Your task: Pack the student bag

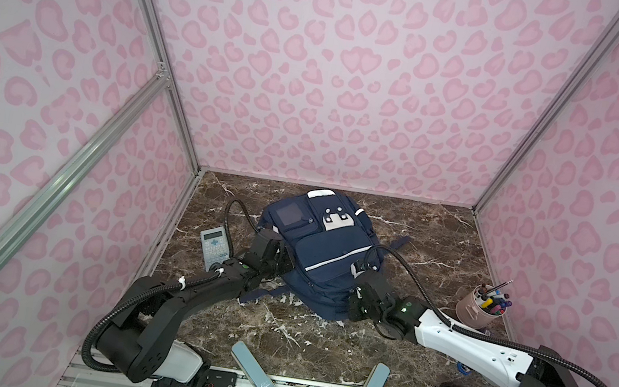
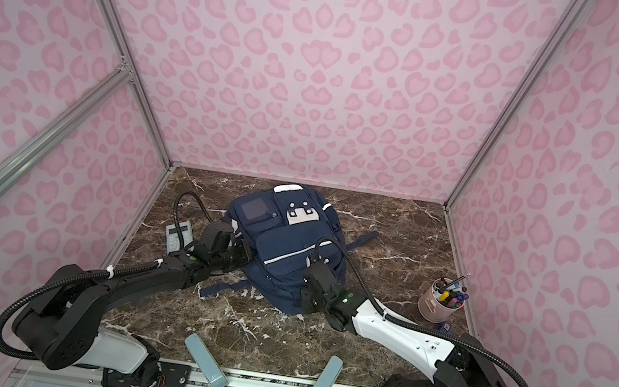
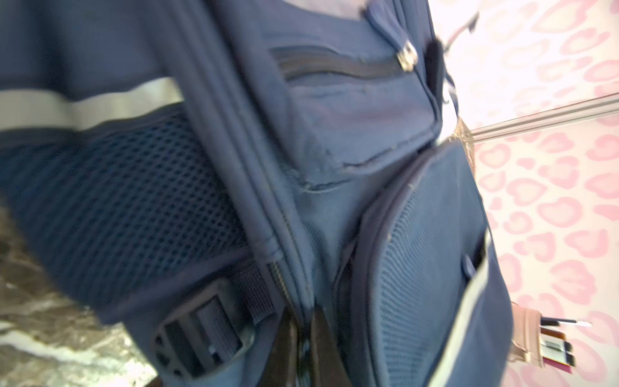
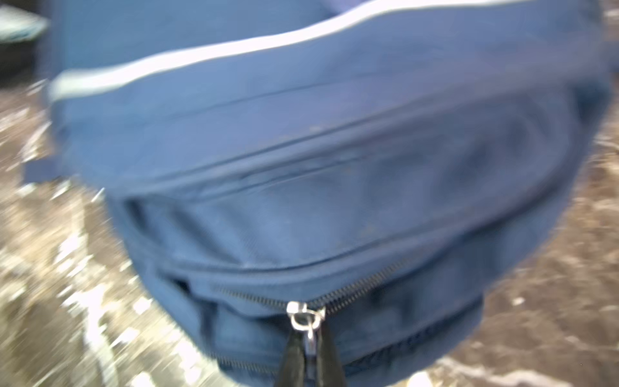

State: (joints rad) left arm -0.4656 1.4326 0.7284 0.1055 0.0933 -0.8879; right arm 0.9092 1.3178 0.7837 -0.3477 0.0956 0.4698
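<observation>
In both top views the student bag (image 1: 326,248) is lying flat on the marbled table (image 1: 276,336), at the centre of the frame. In the left wrist view the left gripper (image 3: 306,351) is pinching the bag's side seam between nearly closed fingers. In the right wrist view the right gripper (image 4: 310,355) is clamping tight on the zipper pull (image 4: 306,318).

Navy blue noted on student bag (image 1: 325,256), crossed by white reflective stripes; white patch (image 1: 330,225) dotted dark; side mesh darker blue. Silver seen on zipper pull (image 4: 306,316). Brown marble, veined white, on table (image 1: 439,240). Pale pink on walls (image 1: 358,84), patterned with deeper pink leopard spots. Grey-blue on calculator (image 1: 212,245). Dusty pink on pen cup (image 1: 471,315), multicoloured markers within. Black on left arm (image 1: 200,291); white along right arm (image 1: 465,341).
</observation>
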